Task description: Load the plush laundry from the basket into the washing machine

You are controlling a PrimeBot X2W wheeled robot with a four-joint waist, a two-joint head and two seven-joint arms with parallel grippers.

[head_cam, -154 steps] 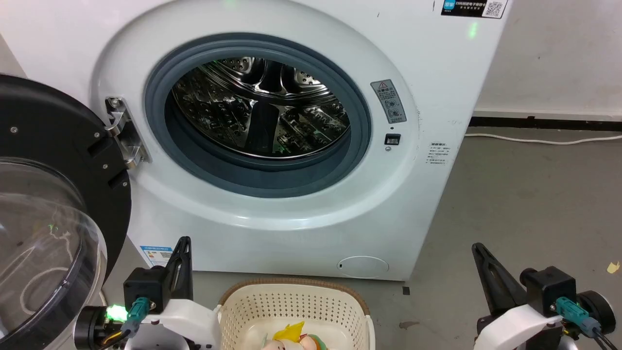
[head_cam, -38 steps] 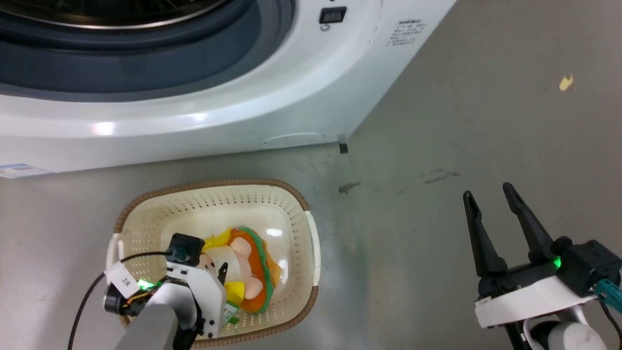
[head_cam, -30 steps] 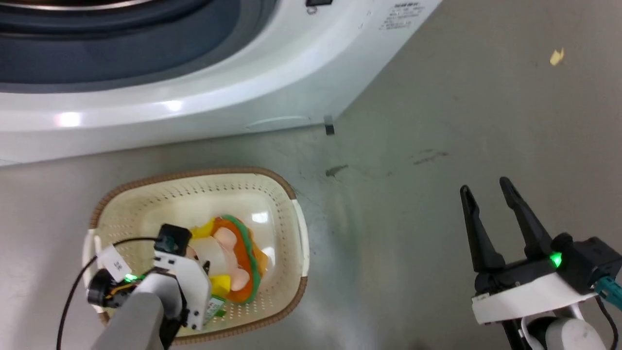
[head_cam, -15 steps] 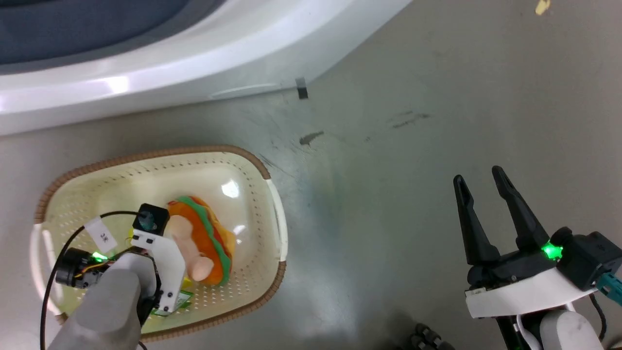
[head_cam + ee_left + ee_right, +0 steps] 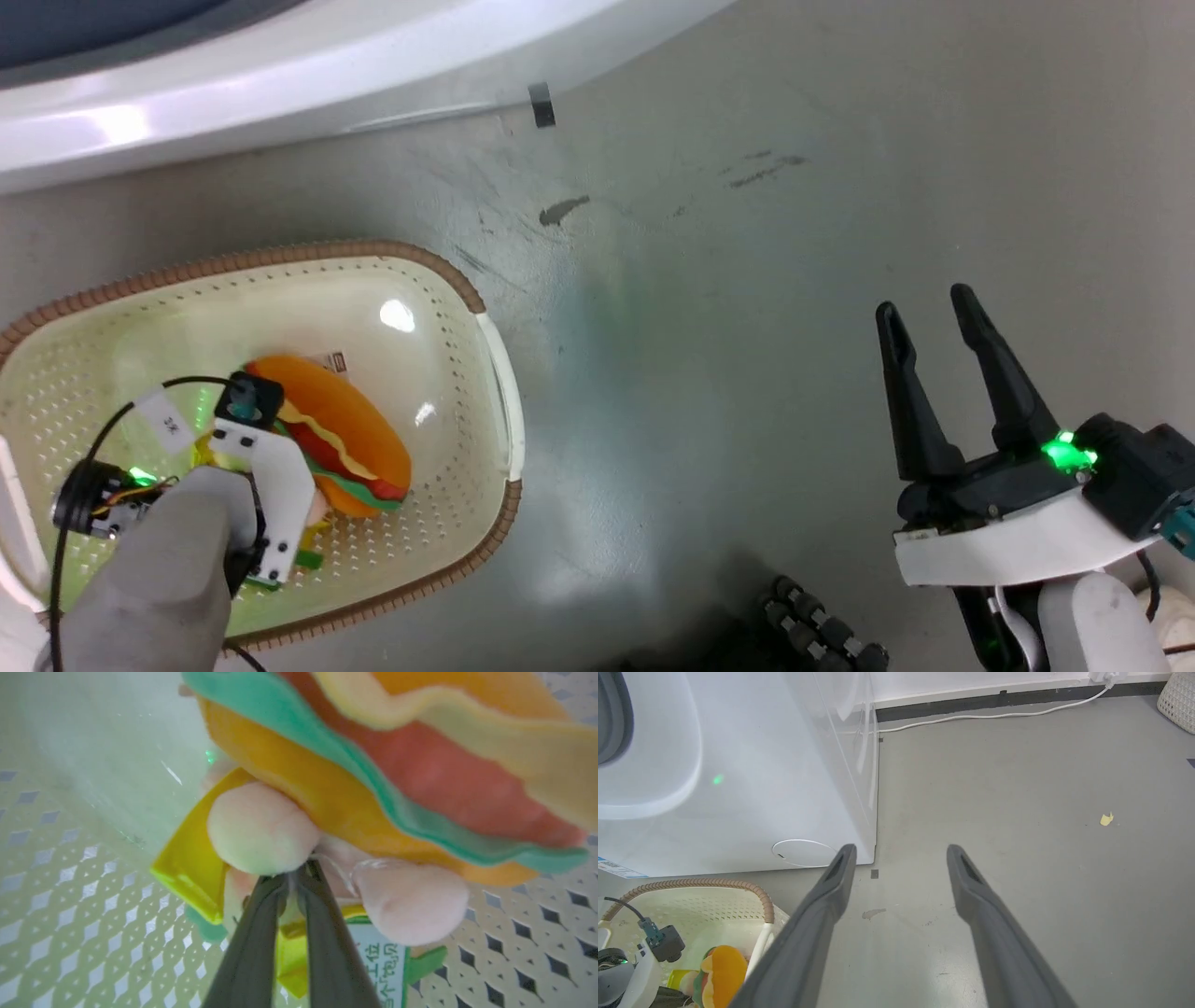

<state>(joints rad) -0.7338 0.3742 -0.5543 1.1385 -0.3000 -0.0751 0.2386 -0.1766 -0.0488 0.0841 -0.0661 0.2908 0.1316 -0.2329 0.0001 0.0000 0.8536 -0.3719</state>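
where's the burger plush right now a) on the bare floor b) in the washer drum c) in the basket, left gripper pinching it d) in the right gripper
C: the plush laundry sits inside the basket with the left gripper shut on its underside, while the right gripper stands open over the floor.

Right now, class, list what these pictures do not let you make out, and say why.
- Washing machine: drum cut off by the head view's top edge.
- Left tool tips: left wrist view, buried between the plush toy's limbs.
- Hang tag print: left wrist view, blurred, partly behind the fingers.
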